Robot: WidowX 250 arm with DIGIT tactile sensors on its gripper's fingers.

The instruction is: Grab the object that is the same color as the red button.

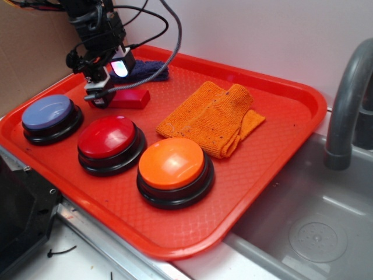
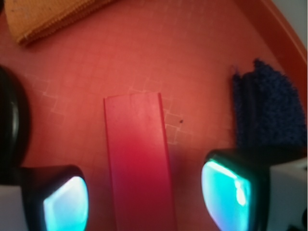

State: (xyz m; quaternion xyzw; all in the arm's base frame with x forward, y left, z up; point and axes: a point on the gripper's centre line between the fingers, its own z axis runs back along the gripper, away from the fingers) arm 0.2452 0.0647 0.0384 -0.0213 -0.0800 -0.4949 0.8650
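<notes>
Exterior view: red tray [image 1: 280, 151] takes up most of the frame, sitting beside a grey sink basin [image 1: 315, 233] with a grey faucet [image 1: 347, 105] at the right edge. On the tray, an orange cloth [image 1: 213, 116], loosely folded, lies right of centre. Three dome buttons on black bases sit in a row along the tray's front-left side: orange button [image 1: 173, 166] nearest the camera, red button [image 1: 109, 140] in the middle, blue-lilac button [image 1: 49, 115] furthest left. Red and orange bases nearly touching; blue-lilac one set a little apart. A dark blue cloth [image 1: 148, 70] is bunched at the tray's back rim.

Small red block [image 1: 129, 98] lies flat on the tray floor behind the red button, between it and the blue cloth, not touching either. Same red as the button dome.

Gripper [image 1: 108, 84] is down at the block's left end, cables trailing upward.

Wrist view: block [image 2: 139, 163] runs lengthwise up the middle of the frame between the two fingers [image 2: 65, 202]. Fingers spread, glowing cyan pads on either side, clear tray floor visible between each pad and the block. No contact, nothing grasped. Blue cloth [image 2: 269, 115] is at right, orange cloth edge [image 2: 48, 17] at top left.
</notes>
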